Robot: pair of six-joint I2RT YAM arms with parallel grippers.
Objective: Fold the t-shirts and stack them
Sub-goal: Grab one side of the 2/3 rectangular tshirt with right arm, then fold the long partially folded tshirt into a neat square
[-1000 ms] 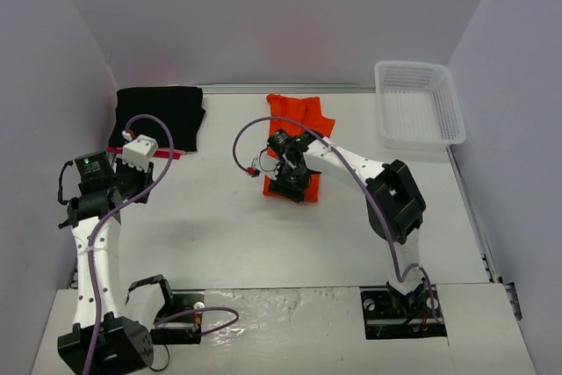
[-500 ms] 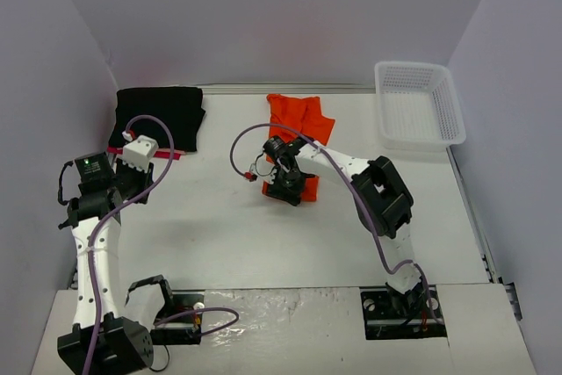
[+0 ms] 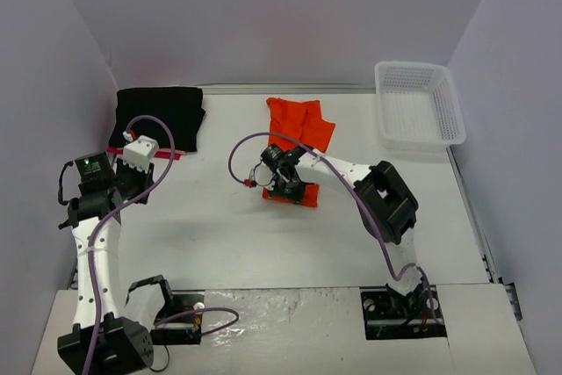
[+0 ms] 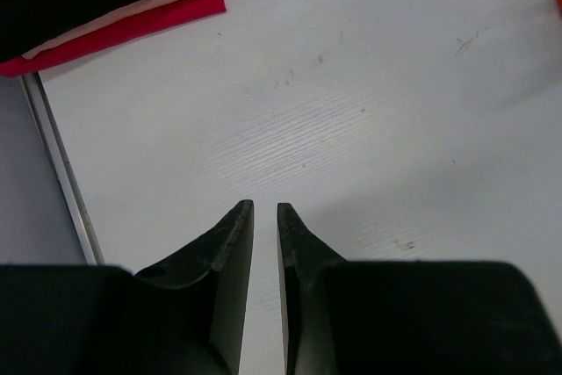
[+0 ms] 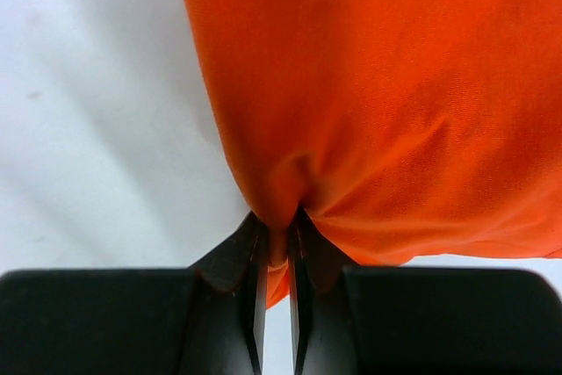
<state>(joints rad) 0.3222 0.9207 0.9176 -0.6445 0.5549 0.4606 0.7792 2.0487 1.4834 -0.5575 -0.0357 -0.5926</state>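
Observation:
An orange t-shirt lies folded lengthwise at the table's middle back. My right gripper is shut on its near edge; in the right wrist view the orange cloth is pinched between the fingertips and bunches there. A folded black t-shirt lies at the back left on top of red and pink cloth, which also shows in the left wrist view. My left gripper hovers over bare table near that stack, jaws nearly together and empty.
A white mesh basket stands at the back right. A metal rail runs along the table's left edge. Grey walls close in on the left, back and right. A purple cable loops off each arm.
My right gripper has come down onto the orange t-shirt's near edge and closed. The left arm has not moved.

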